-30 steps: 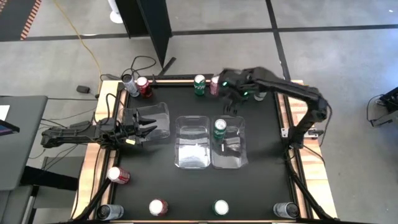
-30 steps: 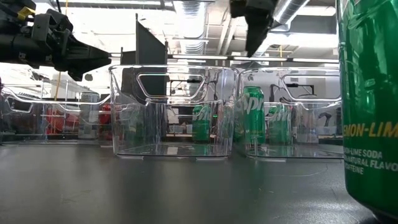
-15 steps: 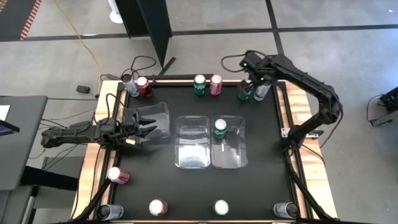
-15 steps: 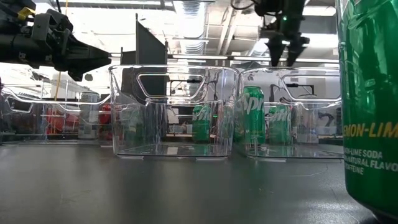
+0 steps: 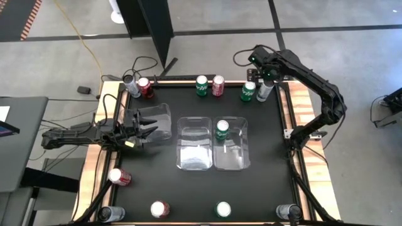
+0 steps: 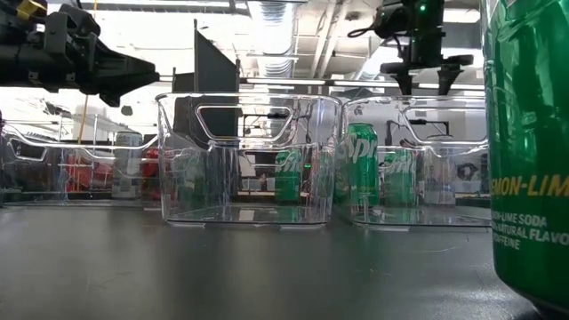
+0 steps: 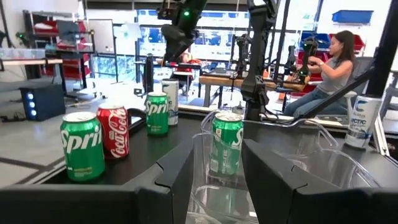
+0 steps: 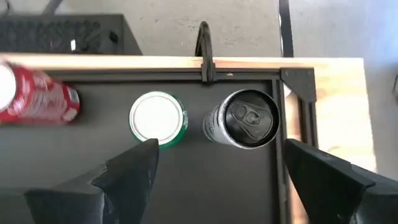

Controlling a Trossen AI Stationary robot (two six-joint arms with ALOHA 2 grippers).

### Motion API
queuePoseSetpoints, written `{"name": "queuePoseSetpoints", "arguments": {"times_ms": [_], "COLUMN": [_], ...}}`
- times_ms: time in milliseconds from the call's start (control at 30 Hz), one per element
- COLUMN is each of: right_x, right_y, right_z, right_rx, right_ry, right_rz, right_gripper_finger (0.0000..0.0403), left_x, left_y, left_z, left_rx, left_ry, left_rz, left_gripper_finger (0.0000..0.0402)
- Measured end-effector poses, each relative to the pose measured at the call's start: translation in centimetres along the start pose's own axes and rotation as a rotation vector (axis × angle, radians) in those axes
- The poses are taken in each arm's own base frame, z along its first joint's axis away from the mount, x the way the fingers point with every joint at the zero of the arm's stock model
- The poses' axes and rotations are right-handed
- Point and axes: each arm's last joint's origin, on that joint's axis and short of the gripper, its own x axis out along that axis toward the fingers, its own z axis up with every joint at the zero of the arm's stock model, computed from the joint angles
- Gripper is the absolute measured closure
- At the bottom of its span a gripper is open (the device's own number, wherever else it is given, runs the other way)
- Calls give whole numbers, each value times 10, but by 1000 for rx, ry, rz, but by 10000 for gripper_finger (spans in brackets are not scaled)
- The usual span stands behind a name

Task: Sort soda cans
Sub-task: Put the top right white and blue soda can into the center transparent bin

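Barely begun: one can sorted, eleven loose.

We count a single green can (image 5: 222,130) inside the right-hand bin (image 5: 239,160); the middle bin (image 5: 193,160) and left bin (image 5: 164,119) hold none. Behind the middle bin along the far edge stand six cans, among them the green can (image 5: 249,91) and silver can (image 5: 264,90); five more stand near the front edge. The right gripper (image 5: 262,74), jaws wide and empty, has swung from above the far row's centre to over that far-corner pair. The left gripper (image 5: 146,130) still sits at the left bin, jaws narrow, nothing held.
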Motion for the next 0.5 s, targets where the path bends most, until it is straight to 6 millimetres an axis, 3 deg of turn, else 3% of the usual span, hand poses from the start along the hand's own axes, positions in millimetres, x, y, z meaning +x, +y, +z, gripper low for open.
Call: {"name": "queuePoseSetpoints", "arguments": {"times_ms": [200,500], "right_x": [4,41], "right_y": [1,12], "right_z": [-2,-13], "right_rx": [154,232], "right_ry": [14,67], "right_rz": [-17,-139], "right_gripper_finger": [42,42], "left_x": [0,0], "left_y": [-1,-1], "left_z": [-2,-4], "left_rx": [23,96], "left_ry": [20,37], "left_rz": [-34,-37], "left_gripper_finger": [270,270]}}
